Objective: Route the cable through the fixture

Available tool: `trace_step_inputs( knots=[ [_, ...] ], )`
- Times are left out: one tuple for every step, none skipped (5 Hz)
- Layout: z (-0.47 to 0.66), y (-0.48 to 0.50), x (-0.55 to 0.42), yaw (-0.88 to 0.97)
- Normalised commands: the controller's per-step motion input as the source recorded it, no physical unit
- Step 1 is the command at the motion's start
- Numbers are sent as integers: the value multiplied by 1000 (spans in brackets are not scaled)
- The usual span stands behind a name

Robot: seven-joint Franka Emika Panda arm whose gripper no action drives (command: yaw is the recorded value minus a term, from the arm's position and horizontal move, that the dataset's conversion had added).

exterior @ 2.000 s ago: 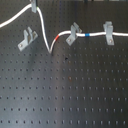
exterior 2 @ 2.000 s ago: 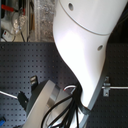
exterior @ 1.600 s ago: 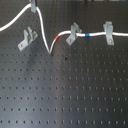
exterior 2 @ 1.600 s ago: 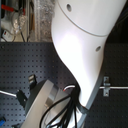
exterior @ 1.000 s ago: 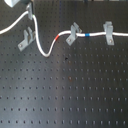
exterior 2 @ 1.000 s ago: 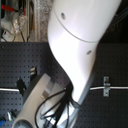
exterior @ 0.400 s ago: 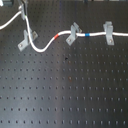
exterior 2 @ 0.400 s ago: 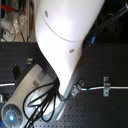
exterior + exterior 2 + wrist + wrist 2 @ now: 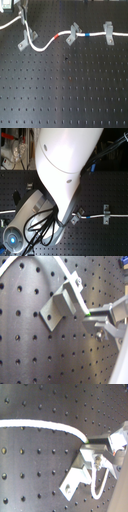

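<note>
Black perforated breadboard (image 9: 65, 95) fills the first exterior view, with three grey clips in a row along its far part.

- Gripper (image 9: 94, 320): in the first wrist view the fingers are closed in on the white cable (image 9: 42, 48), which runs straight into the fingertips. It reads as pinched on the cord. In the first exterior view the gripper sits at the top edge, near the first exterior view's left, and the cable peaks up to it there.
- Fixture (image 9: 28, 38): just beside the gripper in both wrist views, standing on its long flat foot. The cable lies against its upper prong in the first wrist view. Whether it sits fully between the prongs, cannot tell.
- From the fixture the cable sags in a loop onto the board, then climbs to its red band (image 9: 59, 36).
- Slanted clip (image 9: 72, 34): the cable passes through it right after the red band. The blue band (image 9: 86, 35) follows.
- Squarish clip (image 9: 107, 32): the cable goes through and off toward the first exterior view's right edge.
- Second exterior view: the white robot arm (image 9: 65, 168) covers most of the frame. The fixture is hidden behind it.
</note>
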Motion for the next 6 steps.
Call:
trace_step_inputs(
  knots=[
    [230, -7, -24, -86],
    [59, 79, 72, -240],
    [64, 104, 46, -203],
    [123, 123, 5, -171],
    [200, 197, 72, -89],
    [184, 214, -31, -46]
  ],
)
